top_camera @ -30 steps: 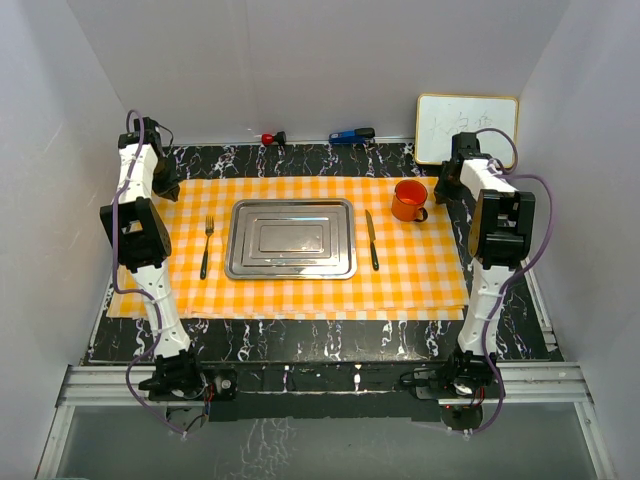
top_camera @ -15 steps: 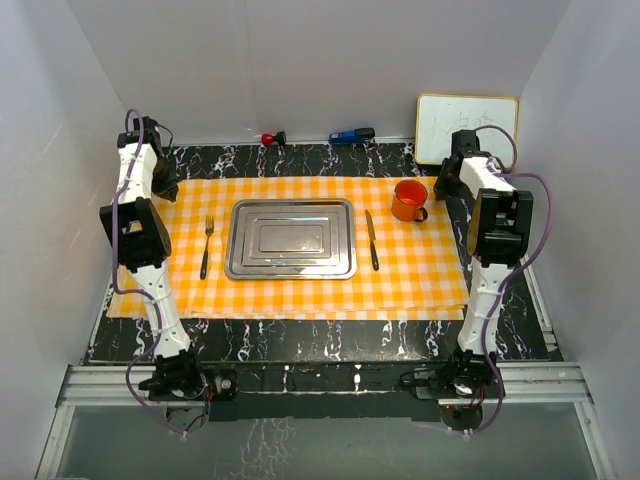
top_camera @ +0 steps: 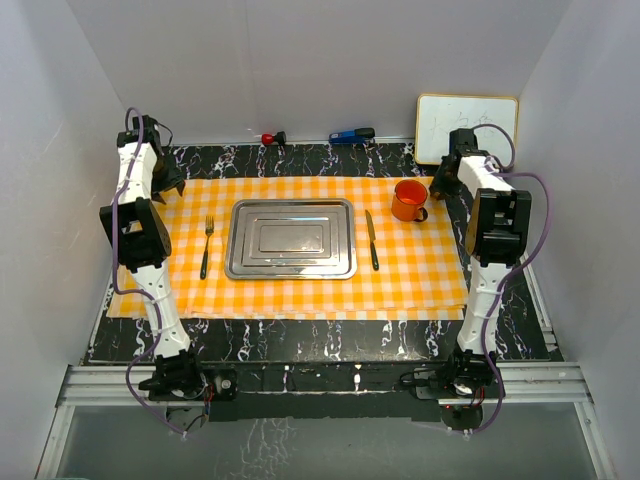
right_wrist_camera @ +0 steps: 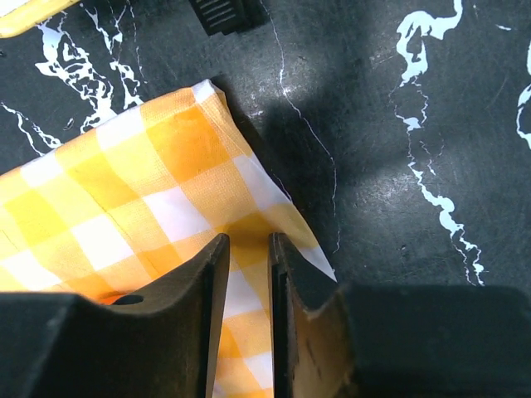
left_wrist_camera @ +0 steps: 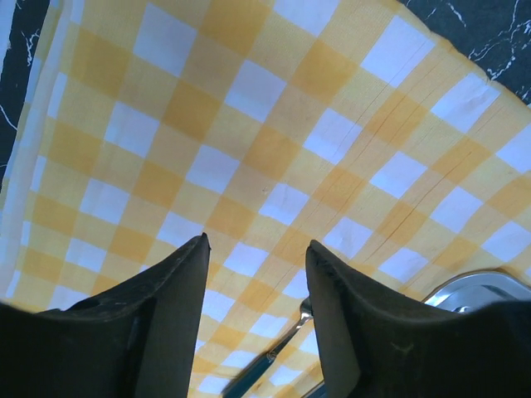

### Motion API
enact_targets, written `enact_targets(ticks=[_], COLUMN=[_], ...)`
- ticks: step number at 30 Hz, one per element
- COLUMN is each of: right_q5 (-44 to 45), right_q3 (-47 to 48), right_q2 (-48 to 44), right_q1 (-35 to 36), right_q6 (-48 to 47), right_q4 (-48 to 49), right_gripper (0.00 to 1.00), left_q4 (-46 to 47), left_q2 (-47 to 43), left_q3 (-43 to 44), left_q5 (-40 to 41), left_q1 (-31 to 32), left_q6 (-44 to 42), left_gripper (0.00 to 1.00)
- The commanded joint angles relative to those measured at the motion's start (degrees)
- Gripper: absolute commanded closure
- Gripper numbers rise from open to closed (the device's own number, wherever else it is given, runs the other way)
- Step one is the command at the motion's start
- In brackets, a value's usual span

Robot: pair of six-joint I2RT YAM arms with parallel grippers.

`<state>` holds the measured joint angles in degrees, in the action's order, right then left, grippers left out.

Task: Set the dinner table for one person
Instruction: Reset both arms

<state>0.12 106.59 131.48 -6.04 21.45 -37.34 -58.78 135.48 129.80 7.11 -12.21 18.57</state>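
Dinner table (top_camera: 330,340): whiteboard (top_camera: 467,128) writing unreadable; left gripper (left_wrist_camera: 257,247) released, right gripper (right_wrist_camera: 248,240) slightly parted.

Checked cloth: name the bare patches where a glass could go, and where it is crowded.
Widest free patch of the orange-and-white checked cloth: right of the slim dark knife, nearer than the orange mug, out to the cloth's right edge. Also free: the near strip before the rectangular steel tray. Crowded: the narrow gaps from tray to dark-handled fork and tray to knife.

On dinner table (top_camera: 320,340), fork (top_camera: 206,246) left of tray (top_camera: 291,238), knife (top_camera: 372,240) right.
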Motion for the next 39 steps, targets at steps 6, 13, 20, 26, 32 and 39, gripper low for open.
enact_targets(ticks=[6,13,20,26,32,39], right_q5=[6.39,8.84,8.42,9.74,0.68,-4.28], right_q3=[8.15,16.21,15.32,13.61,10.23,4.25], right_q2=[-7.3,-12.97,-16.08,-19.31,-21.37,-24.83], right_q1=[-0.15,-0.02,0.15,0.56,0.59,0.59], right_q6=[-0.31,-3.19,-3.62,-8.58,-9.9,-10.21], right_q4=[-2.39,-3.39,-4.53,-1.87,1.45,5.95], right_gripper=[0.73,0.71,0.71,0.66,0.57,0.56], left_q4=[-0.25,1.23,2.13,2.12,16.14,20.77], left_q2=[-5.7,-10.14,-13.82,-17.44,-27.14,-31.59], left_q3=[4.99,6.77,5.94,6.7,-6.55,-13.99], left_q5=[0.26,-0.83,-2.52,1.52,-6.07,-8.03], left_q1=[-0.1,-0.06,-0.1,-0.1,-0.12,-0.12], left_q6=[-1.9,-3.91,-5.94,-7.92,-7.93,-8.57], left_gripper=[0.46,0.35,0.31,0.3,0.19,0.05])
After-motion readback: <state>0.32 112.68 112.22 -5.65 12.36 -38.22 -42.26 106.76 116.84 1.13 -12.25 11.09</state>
